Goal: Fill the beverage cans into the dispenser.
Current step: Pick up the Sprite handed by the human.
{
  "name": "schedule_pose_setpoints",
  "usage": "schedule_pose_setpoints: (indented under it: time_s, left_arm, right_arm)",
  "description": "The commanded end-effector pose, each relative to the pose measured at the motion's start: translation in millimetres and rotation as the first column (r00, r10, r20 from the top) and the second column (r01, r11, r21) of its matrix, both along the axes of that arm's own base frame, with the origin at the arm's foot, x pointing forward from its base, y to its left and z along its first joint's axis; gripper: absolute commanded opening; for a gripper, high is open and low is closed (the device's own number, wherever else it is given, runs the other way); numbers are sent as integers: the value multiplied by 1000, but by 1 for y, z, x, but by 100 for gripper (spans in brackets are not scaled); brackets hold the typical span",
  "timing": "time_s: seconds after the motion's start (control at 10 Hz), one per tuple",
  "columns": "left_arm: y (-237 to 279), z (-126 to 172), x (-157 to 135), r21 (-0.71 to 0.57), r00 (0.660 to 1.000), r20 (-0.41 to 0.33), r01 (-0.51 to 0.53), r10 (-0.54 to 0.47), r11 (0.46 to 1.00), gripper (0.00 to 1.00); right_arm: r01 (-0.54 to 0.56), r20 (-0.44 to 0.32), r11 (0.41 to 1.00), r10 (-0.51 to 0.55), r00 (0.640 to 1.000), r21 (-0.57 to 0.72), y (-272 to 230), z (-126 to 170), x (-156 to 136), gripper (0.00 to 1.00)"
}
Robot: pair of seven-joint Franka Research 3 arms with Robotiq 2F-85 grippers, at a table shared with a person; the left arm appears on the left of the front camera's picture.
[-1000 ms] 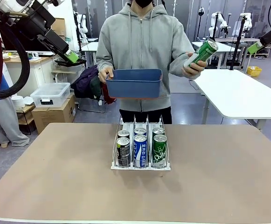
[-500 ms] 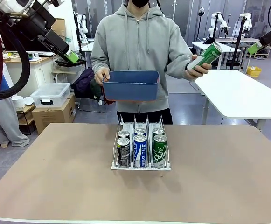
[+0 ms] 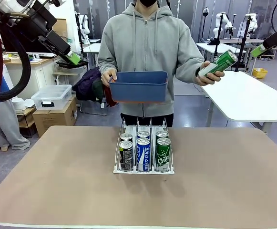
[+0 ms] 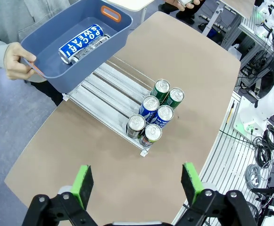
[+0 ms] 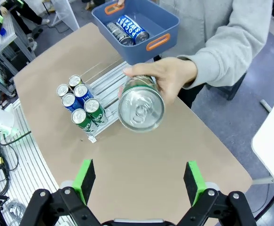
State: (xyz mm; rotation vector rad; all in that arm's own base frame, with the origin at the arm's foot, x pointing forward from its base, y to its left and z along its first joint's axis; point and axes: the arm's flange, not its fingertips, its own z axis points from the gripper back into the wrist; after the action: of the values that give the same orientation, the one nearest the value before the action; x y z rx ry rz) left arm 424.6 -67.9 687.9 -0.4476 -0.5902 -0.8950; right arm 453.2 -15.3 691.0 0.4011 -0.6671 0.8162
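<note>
Holding a green can (image 3: 218,63) at the upper right of the front view, the person's hand (image 3: 209,76) has carried it farther right than a second ago, silver top facing the right end effector (image 5: 140,176), whose jaws gape wide, empty. The dispenser (image 3: 143,171), centre frame on the tabletop (image 3: 224,181), has six cans (image 3: 143,152) at its lower end. The left end effector (image 4: 137,175) is equally wide open, holding nothing.

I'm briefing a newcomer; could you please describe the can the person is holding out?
Find the person in the grey hoodie across the table, carrying a blue bin. The hand out towards the robot's right grips a green can. It alone is held tilted in the air; the other cans stand in the rack or lie in the bin.
</note>
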Motion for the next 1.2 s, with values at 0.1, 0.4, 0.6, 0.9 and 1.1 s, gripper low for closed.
schedule_pose_setpoints:
  time_s: [0.1,0.4,0.6,0.9,1.1]
  left_arm:
    - [1,2,0,5,1000,-15,4,-4,1000,100]
    - [1,2,0,5,1000,-15,4,-4,1000,100]
    - [1,2,0,5,1000,-15,4,-4,1000,100]
    - [1,2,0,5,1000,-15,4,-4,1000,100]
    - [1,2,0,5,1000,-15,4,-4,1000,100]
  right_arm:
    - [-44,1,999,44,999,-7,18,-4,21,100]
    - [-75,4,997,75,997,12,29,-12,32,100]
    - [-86,25,996,86,996,19,31,-14,37,100]
    - [-105,43,994,104,994,21,41,-19,39,100]
    - [-107,49,994,106,993,13,48,-24,42,100]
